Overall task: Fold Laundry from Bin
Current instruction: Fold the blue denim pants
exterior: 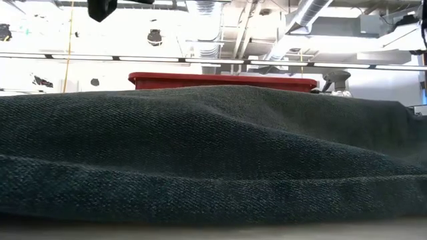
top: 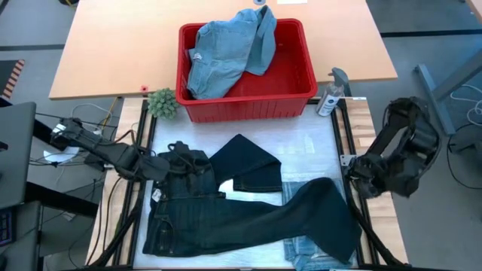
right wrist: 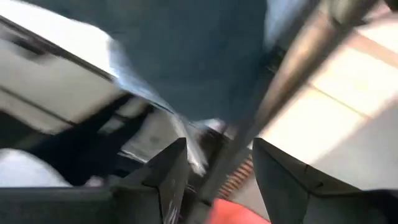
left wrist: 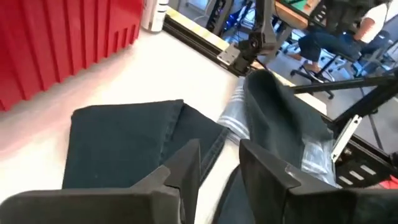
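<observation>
- The red bin [top: 247,75] sits at the far side of the white counter [top: 309,147].
- A light blue denim piece [top: 226,53] lies in the red bin. It fills the bin's left part and hangs up over the far rim.
- The dark navy trousers [top: 248,214] lie spread out on the counter, on the near side of the red bin.
- One trouser leg [top: 248,169] is folded back toward the red bin. The other leg runs off to the right, away from the bin.
- A bit of light blue cloth [top: 305,252] peeks out from under the trousers, far from the red bin at the near edge.
- A small green plant [top: 162,103] stands just beside the red bin's left near corner.
- A spray bottle [top: 331,94] stands just beside the red bin's right near corner.
- The left end effector [left wrist: 219,163] is near the trousers' waist, left of and nearer than the red bin. Its fingers [left wrist: 186,165] stand a little apart, with a narrow gap, and nothing is between them.
- The right end effector [right wrist: 217,168] is off the right side of the counter, right of and nearer than the red bin. Its fingers are apart and hold nothing. Blurry dark blue cloth [right wrist: 199,56] shows past them.
- From counter height, the dark trousers fill the front and the red bin's rim shows behind them.
</observation>
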